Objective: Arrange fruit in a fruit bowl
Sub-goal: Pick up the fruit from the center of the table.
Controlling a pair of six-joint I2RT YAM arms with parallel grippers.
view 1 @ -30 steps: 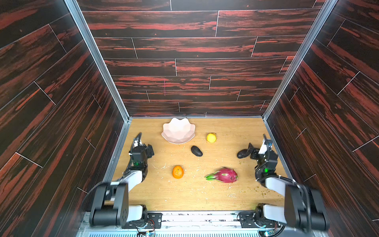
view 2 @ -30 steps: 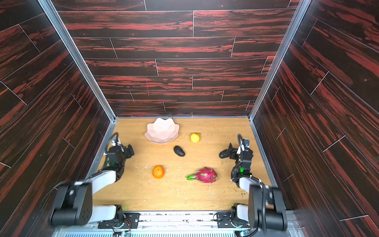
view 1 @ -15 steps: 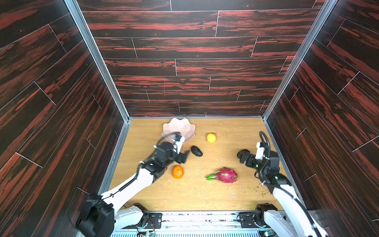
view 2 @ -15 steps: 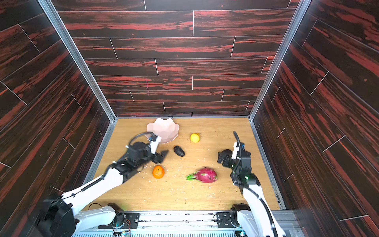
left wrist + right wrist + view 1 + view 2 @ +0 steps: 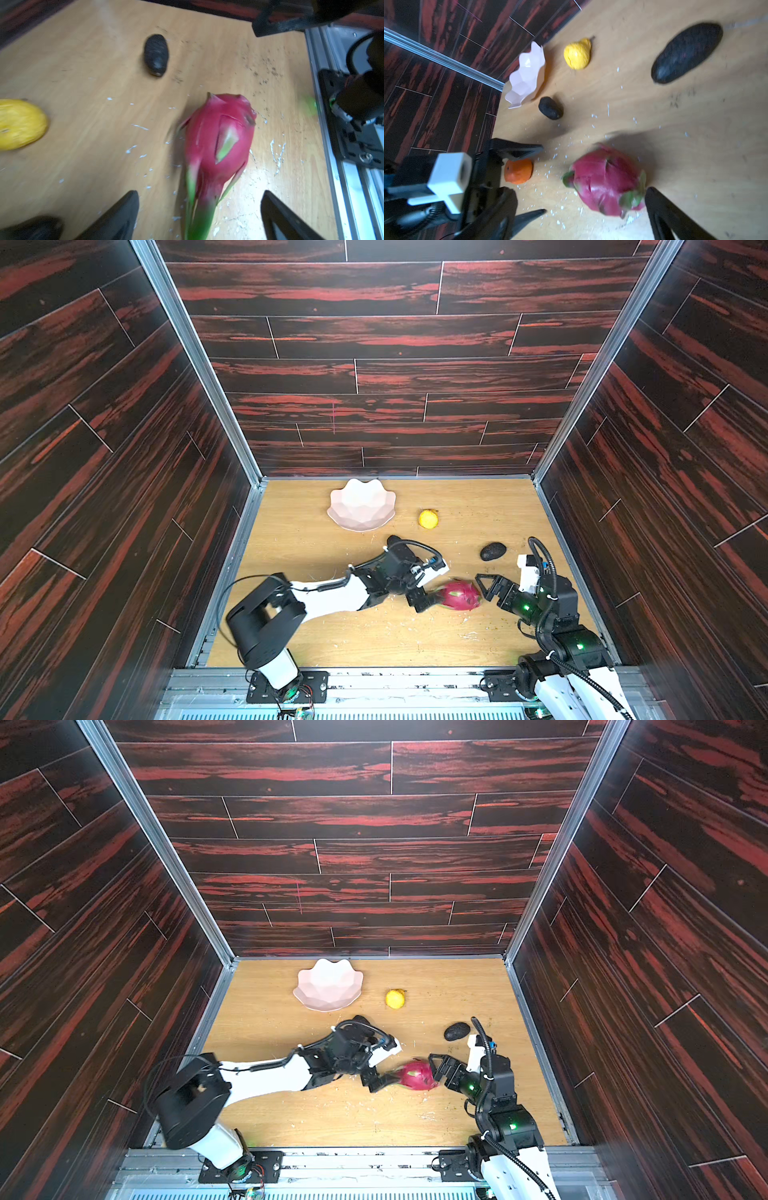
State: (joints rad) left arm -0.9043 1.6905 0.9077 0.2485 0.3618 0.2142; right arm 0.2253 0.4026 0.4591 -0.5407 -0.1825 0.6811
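The magenta dragon fruit [image 5: 459,594] [image 5: 417,1074] lies on the wooden floor between both grippers. My left gripper [image 5: 424,597] [image 5: 199,216] is open, its fingers straddling the fruit's green stem end without pressing it. On the opposite side, my right gripper [image 5: 487,588] [image 5: 579,203] is open, with the dragon fruit [image 5: 606,182] just at its fingertips. The pale scalloped fruit bowl [image 5: 361,506] [image 5: 527,76] stands empty at the back. A lemon [image 5: 428,518] and one avocado [image 5: 493,551] lie to its right. The orange [image 5: 518,170] shows only in the right wrist view, behind my left gripper [image 5: 539,179].
A second avocado [image 5: 550,108] lies near the bowl, mostly hidden by my left arm in both top views. Dark wood-panel walls close in three sides, and metal rails [image 5: 374,674] run along the front. White crumbs dot the floor around the dragon fruit [image 5: 220,137].
Both arms have left their places at the sides. The left arm swept past the orange to the dragon fruit's stem end; the right arm advanced to its other end. No fruit moved.
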